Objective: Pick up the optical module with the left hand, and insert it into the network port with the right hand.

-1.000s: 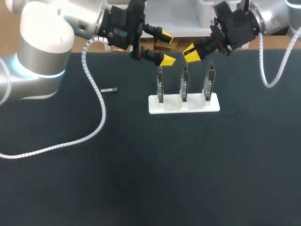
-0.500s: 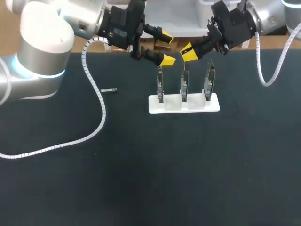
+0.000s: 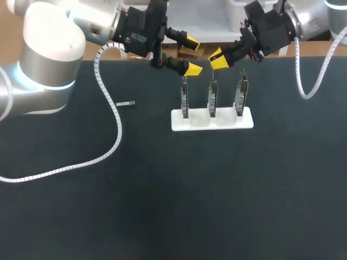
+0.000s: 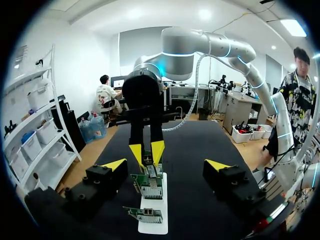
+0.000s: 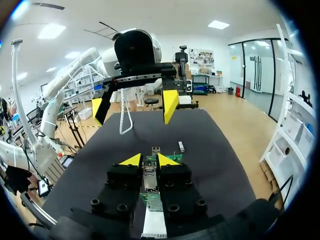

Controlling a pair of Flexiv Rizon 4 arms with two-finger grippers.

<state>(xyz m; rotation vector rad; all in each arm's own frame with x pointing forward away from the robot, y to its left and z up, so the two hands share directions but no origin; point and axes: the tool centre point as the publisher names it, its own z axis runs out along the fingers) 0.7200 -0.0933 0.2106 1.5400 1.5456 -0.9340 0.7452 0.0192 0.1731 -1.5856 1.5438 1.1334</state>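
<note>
Module [image 5: 148, 176] sits clamped lengthwise in the right claw [image 3: 217, 58], poised above the rack [image 3: 212, 120], judged ready for port alignment. Left claw [image 3: 193, 55] gapes empty alongside, giving clearance.

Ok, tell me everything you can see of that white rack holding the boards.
The white rack is a flat, oblong, plastic-looking base on the black table, toward its far side. Three green circuit boards stand upright in it in a row, apart. The left gripper hangs above one end board, the right gripper above the middle one; contact is unclear.
</note>
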